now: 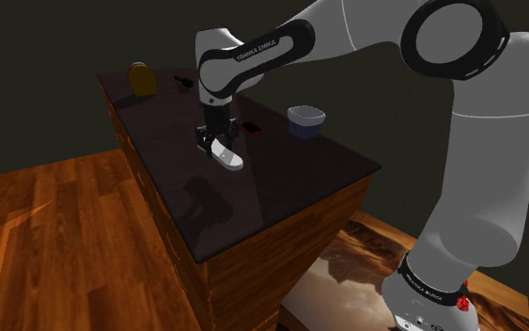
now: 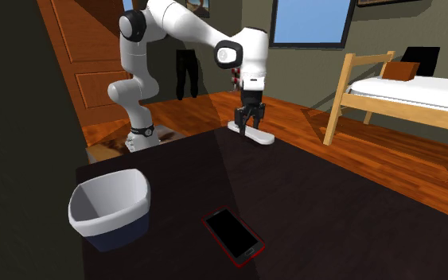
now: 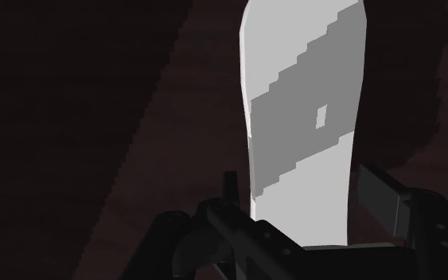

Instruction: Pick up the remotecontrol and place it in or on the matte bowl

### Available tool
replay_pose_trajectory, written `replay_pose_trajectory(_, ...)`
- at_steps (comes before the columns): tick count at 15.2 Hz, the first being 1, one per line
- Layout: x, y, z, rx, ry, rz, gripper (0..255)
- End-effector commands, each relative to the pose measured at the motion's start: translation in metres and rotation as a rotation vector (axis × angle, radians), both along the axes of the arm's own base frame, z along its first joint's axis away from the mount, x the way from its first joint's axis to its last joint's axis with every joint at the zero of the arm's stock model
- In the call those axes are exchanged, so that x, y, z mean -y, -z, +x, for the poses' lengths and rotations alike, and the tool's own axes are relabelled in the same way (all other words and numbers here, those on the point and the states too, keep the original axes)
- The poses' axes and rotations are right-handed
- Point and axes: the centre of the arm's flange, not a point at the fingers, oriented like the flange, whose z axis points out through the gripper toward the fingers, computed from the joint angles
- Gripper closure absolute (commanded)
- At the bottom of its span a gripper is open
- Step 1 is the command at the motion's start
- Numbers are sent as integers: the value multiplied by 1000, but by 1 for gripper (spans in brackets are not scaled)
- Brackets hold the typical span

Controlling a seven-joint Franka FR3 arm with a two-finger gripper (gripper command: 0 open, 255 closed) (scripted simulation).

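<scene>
gripper (image 3: 301,189) was open, fingers straddling one end of white remote control (image 3: 301,119), one finger just clear of it | remote lay flat on dark tabletop (image 1: 281,193) | matte bowl (image 2: 107,208) well apart | black phone (image 2: 231,235) near bowl

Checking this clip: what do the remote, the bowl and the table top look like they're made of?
Remote: plain white and grey, flat, no texture; the material can't be told. Bowl: matte, white inside, dark blue outer wall, no gloss; perhaps ceramic or plastic. Table top: dark, smooth, with a faint sheen; its sides show wood grain, so likely stained wood.
</scene>
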Motion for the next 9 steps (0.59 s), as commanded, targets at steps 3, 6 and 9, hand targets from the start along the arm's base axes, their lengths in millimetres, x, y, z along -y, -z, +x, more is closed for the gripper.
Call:
replay_pose_trajectory(3, 0, -22, 0, 0, 0, 0, 255)
replay_pose_trajectory(6, 0, -37, 0, 0, 0, 0, 255)
replay_pose_trajectory(9, 0, -53, 0, 0, 0, 0, 255)
